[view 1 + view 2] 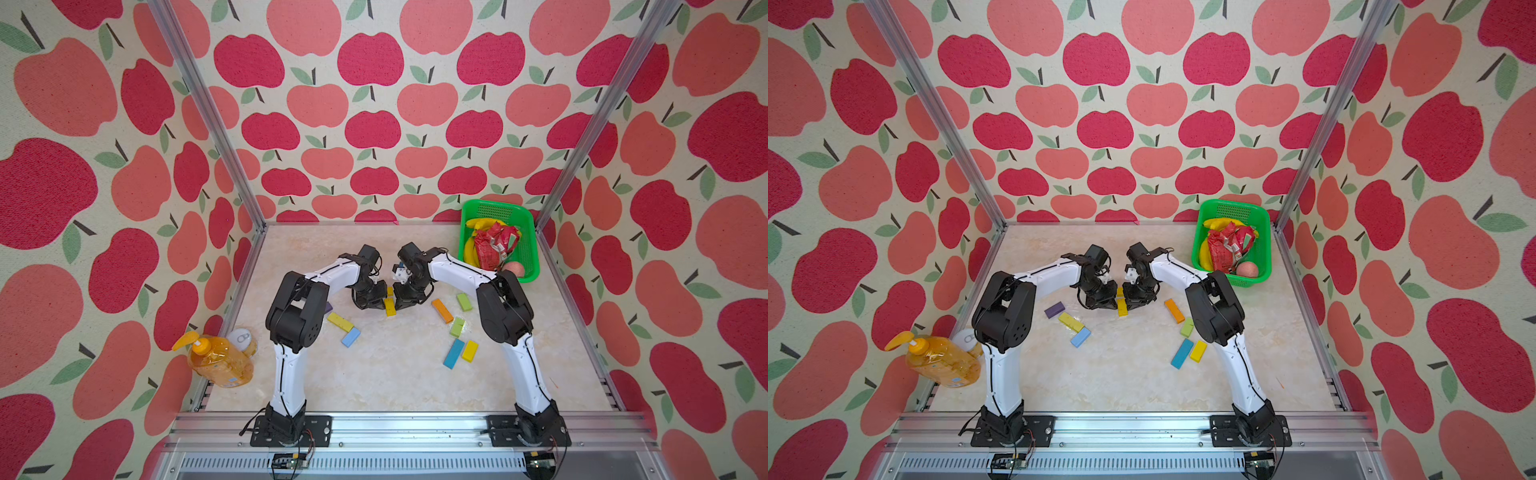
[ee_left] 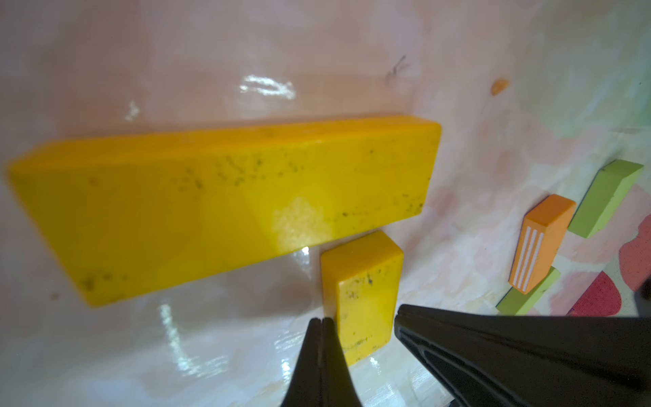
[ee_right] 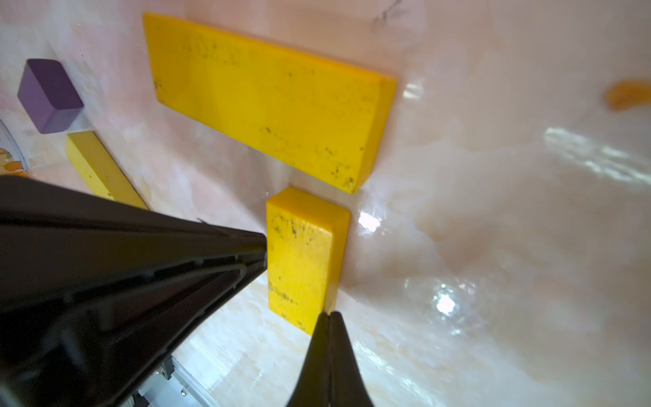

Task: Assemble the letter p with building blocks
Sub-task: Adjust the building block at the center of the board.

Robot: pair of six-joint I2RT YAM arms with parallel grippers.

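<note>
Mid-table, a short yellow block (image 2: 363,292) (image 3: 299,260) butts end-on against the side of a long yellow block (image 2: 225,204) (image 1: 390,307), forming an L-shaped corner. My left gripper (image 2: 321,320) is shut and empty, its tip against one long side of the short block. My right gripper (image 3: 329,315) is also shut and empty, touching the opposite side. Loose blocks lie around: purple (image 1: 1054,309), yellow (image 1: 340,322) and light blue (image 1: 351,337) on the left; orange (image 1: 442,310), two light green (image 1: 464,302) (image 1: 457,327), blue (image 1: 454,353) and yellow (image 1: 470,350) on the right.
A green basket (image 1: 533,249) holding bananas, a red packet and an apple stands at the back right. An orange soap bottle (image 1: 220,361) and a can (image 1: 243,338) sit at the front left corner. Metal frame posts and patterned walls enclose the table.
</note>
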